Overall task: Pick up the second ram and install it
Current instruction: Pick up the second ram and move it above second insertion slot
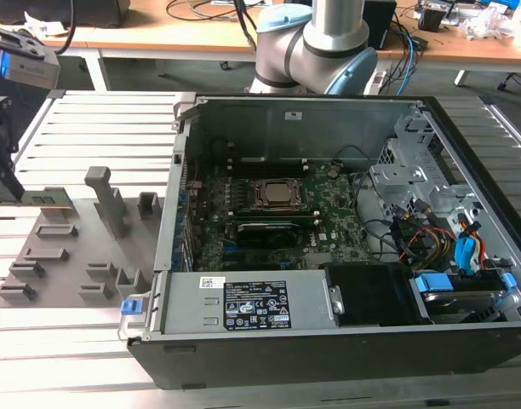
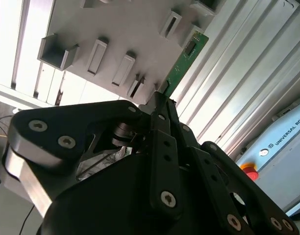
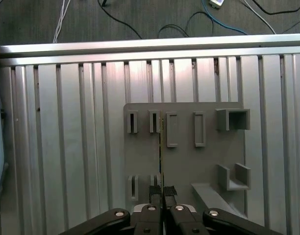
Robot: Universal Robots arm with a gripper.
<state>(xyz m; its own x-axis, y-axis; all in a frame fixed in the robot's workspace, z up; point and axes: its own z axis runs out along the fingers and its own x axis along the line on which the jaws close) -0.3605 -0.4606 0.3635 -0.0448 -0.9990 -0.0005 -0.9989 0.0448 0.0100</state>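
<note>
jaws: clamped shut on the second ram (image 2: 184,61)
long axis: straight out from the jaws
just beyond: grey holder tray (image 3: 189,161)

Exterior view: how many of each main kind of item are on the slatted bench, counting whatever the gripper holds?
second ram, clamped in the gripper: 1
grey holder tray: 1
open computer case: 1
CPU socket, inside the case: 1
Total: 4
</note>
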